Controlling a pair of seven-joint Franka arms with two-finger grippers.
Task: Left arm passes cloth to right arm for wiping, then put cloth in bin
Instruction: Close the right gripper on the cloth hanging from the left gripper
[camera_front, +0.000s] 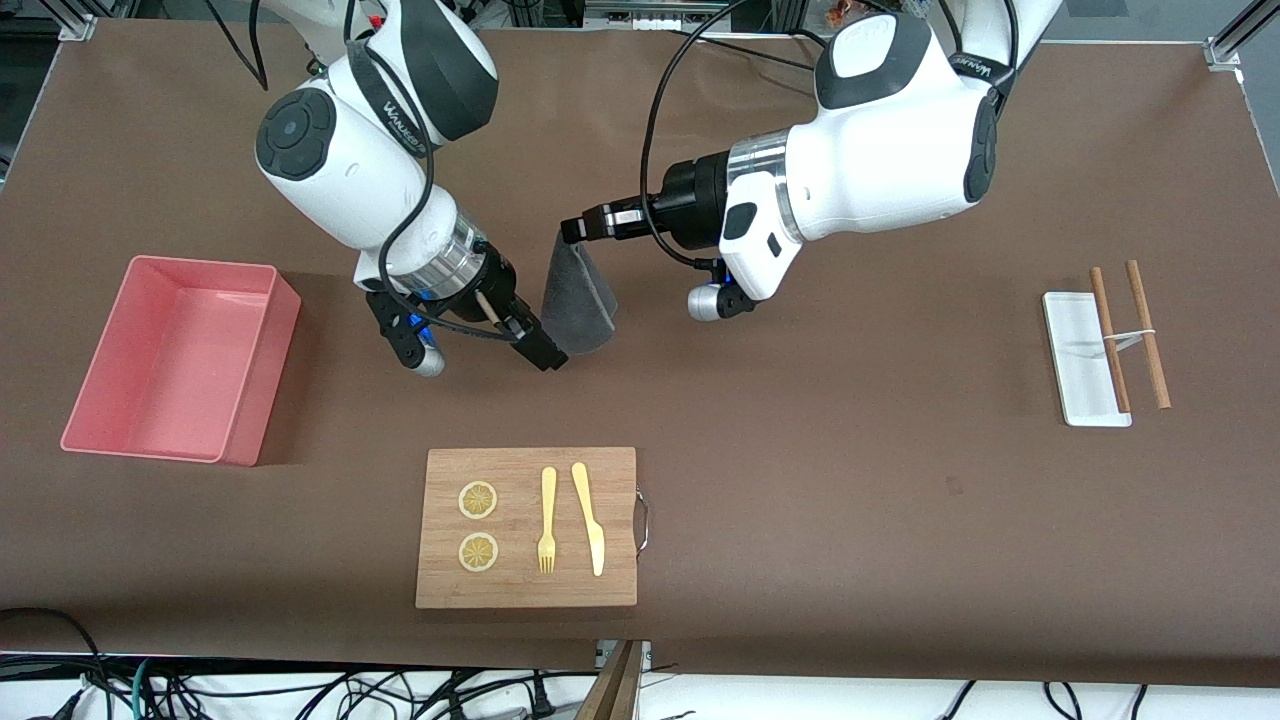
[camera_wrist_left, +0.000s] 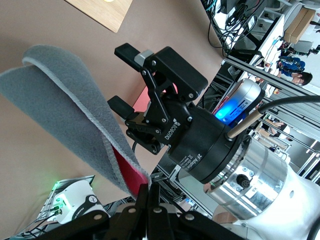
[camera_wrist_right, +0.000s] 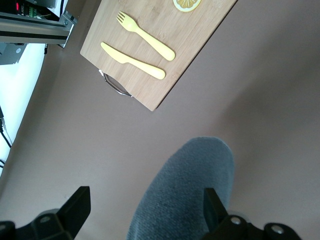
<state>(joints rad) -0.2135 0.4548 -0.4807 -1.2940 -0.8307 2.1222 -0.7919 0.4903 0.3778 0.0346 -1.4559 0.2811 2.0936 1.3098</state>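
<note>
The dark grey cloth (camera_front: 578, 300) hangs folded over the brown table, its top corner pinched in my left gripper (camera_front: 572, 232), which is shut on it. In the left wrist view the cloth (camera_wrist_left: 65, 95) droops from the closed left gripper (camera_wrist_left: 151, 187), and the right gripper (camera_wrist_left: 125, 75) faces it. My right gripper (camera_front: 548, 345) stands open at the cloth's lower edge. In the right wrist view the cloth (camera_wrist_right: 185, 195) lies between the spread fingers of the right gripper (camera_wrist_right: 145, 205), nearer one of them. The pink bin (camera_front: 265, 370) sits empty toward the right arm's end.
A wooden board (camera_front: 525, 590) with two lemon slices, a yellow fork and a knife lies near the front edge; its corner also shows as the board (camera_wrist_right: 200, 40). A white flat tray (camera_front: 1075, 350) and chopsticks (camera_front: 1145, 330) lie toward the left arm's end.
</note>
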